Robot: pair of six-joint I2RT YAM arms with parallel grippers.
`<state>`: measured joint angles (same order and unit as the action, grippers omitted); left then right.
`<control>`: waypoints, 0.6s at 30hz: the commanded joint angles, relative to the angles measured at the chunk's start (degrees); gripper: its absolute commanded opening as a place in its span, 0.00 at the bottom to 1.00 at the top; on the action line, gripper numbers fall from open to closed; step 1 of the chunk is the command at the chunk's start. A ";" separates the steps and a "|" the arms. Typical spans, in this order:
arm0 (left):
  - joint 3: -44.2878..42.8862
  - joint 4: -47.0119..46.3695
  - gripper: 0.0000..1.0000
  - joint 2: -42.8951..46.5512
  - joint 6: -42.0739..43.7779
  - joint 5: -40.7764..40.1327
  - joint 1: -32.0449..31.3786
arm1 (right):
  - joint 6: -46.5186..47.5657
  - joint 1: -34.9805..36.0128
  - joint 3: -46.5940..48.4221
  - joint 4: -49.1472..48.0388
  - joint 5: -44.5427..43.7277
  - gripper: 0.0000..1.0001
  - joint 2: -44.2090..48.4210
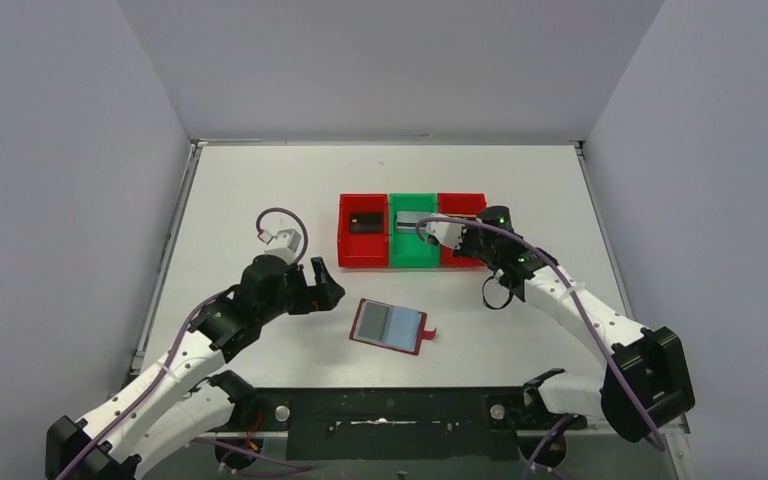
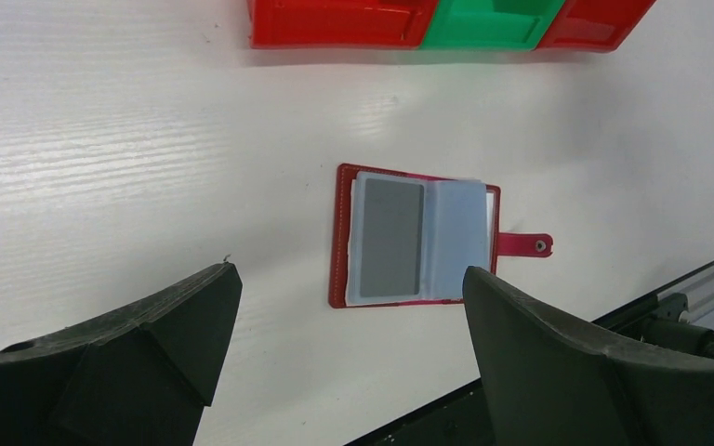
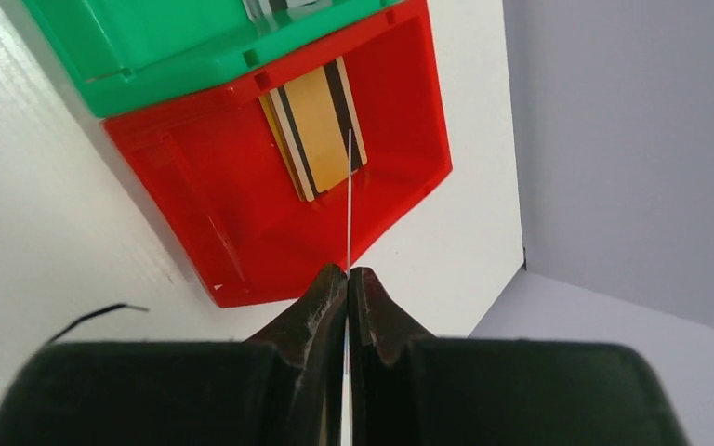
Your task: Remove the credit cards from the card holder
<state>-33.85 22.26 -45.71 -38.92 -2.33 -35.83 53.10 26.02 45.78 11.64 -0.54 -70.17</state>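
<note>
Over the glossy red bin [image 3: 242, 232], the right gripper [image 3: 348, 274] pinches a thin card [image 3: 349, 204]; the left gripper [image 2: 350, 271] gapes wide.

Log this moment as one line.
left gripper open beside holder | right gripper shut on card over red bin | holder open, grey card inside

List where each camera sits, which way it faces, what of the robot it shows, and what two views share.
Top external: above and behind, looking down on the table; left arm and right arm show.
Left wrist: looks down at the open holder; open fingers of the left gripper frame it.
Right wrist: looks into the right red bin; right gripper shut on a card.
Shared: top and left wrist both show the holder.
</note>
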 commanded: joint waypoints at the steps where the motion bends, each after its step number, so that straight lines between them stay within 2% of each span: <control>1: -4.37 1.98 0.92 2.06 1.90 1.39 0.41 | 7.43 -0.97 3.74 -2.88 7.08 0.00 -2.67; 5: -5.25 1.86 0.92 4.19 4.63 2.11 0.55 | 10.26 -1.54 5.43 -3.98 5.51 0.00 -6.17; 8: -6.03 6.09 0.92 4.01 5.86 -2.96 0.63 | 12.15 -2.39 6.42 -4.54 6.48 0.00 -8.23; 12: -4.57 3.18 0.92 6.40 6.63 -1.23 0.71 | 13.62 -3.25 6.33 -8.42 6.38 0.00 -10.55; 18: -4.06 4.04 0.92 10.43 4.79 -2.65 0.62 | 14.58 -4.80 4.84 -16.19 6.52 0.00 -15.58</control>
<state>-37.52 27.31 -39.05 -34.20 -3.68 -35.46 65.76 22.28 49.56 4.14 5.37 -83.85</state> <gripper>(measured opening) 0.923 0.025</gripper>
